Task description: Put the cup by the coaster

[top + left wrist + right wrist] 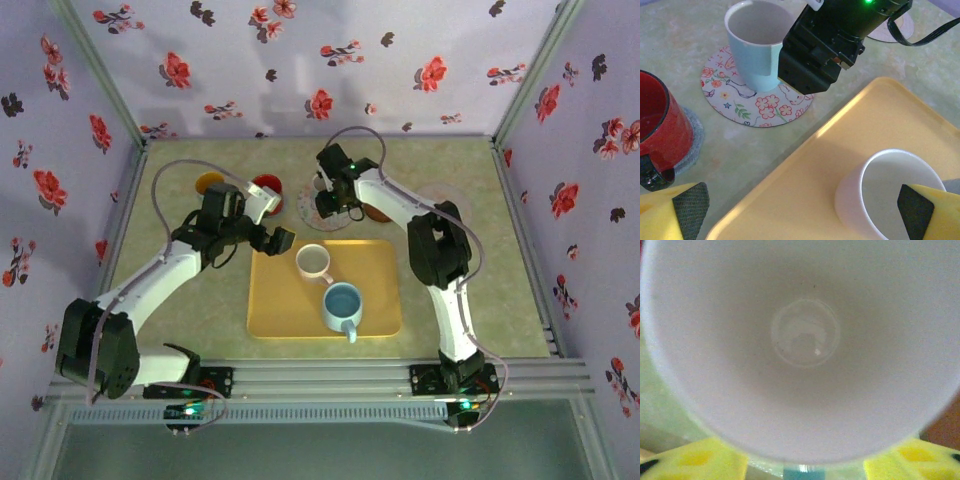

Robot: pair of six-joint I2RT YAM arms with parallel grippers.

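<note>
A pale blue cup (757,45) stands upright on the round floral coaster (760,107), at the back of the table (455,290). My right gripper (330,200) sits right against it. In the right wrist view the cup's white inside (800,340) is very close, and the right gripper (800,467) is open, its yellow fingers (695,460) spread on either side of the blue handle without touching it. My left gripper (802,210) is open high over the yellow tray (840,150), and one of its pads reaches over the rim of a white cup (890,195).
A red cup (660,125) stands on a grey coaster (692,135) left of the floral one. A darker blue cup (343,305) and the white cup (314,262) stand on the tray (290,315). Another pale coaster (440,195) lies at the back right.
</note>
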